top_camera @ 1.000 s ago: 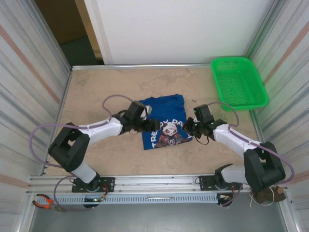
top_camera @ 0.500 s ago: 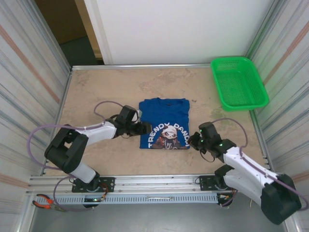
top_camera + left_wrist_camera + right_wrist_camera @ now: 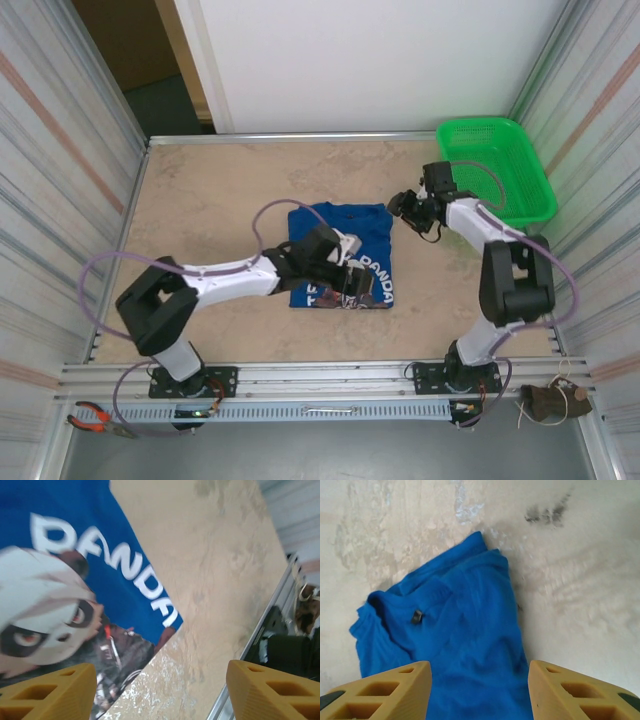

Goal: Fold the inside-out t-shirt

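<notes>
1. 2 arms out over the table [image 3: 200, 200], with the inside-out t-shirt [image 3: 340, 225] lying dead centre. Squared up into a compact rectangle, print and white lettering face up.
2. Got the left gripper [image 3: 160, 680] hanging low over the printed face, toward the shirt's 6 o'clock edge. Fingers spread wide, nothing pinched between them.
3. Got the right gripper [image 3: 479, 672] sitting over the shirt's 1 o'clock corner. Also spread wide and holding nothing, with bunched fabric and a small tag [image 3: 416, 616] just ahead of it.
4. Also spotted a green basket [image 3: 495, 170] off at 1 o'clock of the table, well apart from the shirt.
5. Judging by the neat shape: pretty much folded, maybe 1 last tidy-up or a clean pull-away to go.
6. Risk 1: dragging a low finger sideways across the top layer. Soft cotton, so easy to snag and peel the fold open.
7. Risk 2: pinching that lumpy 1 o'clock corner and lifting. Likely to haul several layers up together and wreck the stack.
8. Risk 3: swinging the right arm out toward 3 o'clock too low and clipping the basket rim.
</notes>
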You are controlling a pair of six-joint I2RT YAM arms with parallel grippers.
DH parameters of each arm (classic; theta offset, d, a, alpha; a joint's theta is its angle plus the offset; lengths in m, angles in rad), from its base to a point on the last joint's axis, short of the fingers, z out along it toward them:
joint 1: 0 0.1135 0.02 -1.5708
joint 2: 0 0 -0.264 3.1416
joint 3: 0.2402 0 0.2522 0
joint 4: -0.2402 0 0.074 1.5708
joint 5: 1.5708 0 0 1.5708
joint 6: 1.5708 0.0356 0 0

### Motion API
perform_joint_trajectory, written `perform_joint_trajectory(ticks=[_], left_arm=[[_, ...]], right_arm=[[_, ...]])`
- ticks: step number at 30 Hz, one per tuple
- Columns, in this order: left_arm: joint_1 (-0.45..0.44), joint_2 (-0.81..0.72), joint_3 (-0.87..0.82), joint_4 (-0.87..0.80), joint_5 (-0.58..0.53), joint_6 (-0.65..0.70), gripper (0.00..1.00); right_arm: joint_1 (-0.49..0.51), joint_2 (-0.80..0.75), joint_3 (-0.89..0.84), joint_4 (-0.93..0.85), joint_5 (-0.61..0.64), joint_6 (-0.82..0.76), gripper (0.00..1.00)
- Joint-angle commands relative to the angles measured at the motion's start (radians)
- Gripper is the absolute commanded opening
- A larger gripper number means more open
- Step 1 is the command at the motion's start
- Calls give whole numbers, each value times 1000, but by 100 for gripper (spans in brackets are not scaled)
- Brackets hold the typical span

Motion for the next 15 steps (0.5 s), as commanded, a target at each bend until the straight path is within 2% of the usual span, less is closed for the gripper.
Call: perform_joint_trajectory(ticks=[1,7,12,15], left_arm=[[-33,66,41,46,22,2,70],[-56,152,54,100,51,-26,70],[-57,172,1,136,58,-49,70],[-58,182,-20,137,59,-54,70]], right_arm=[[-1,87,76,-38,-36,-72,53],[8,191,142,-38,-31,-74,49],[17,260,189,-44,-35,-66,39],[21,290,217,-48,-32,-67,21]])
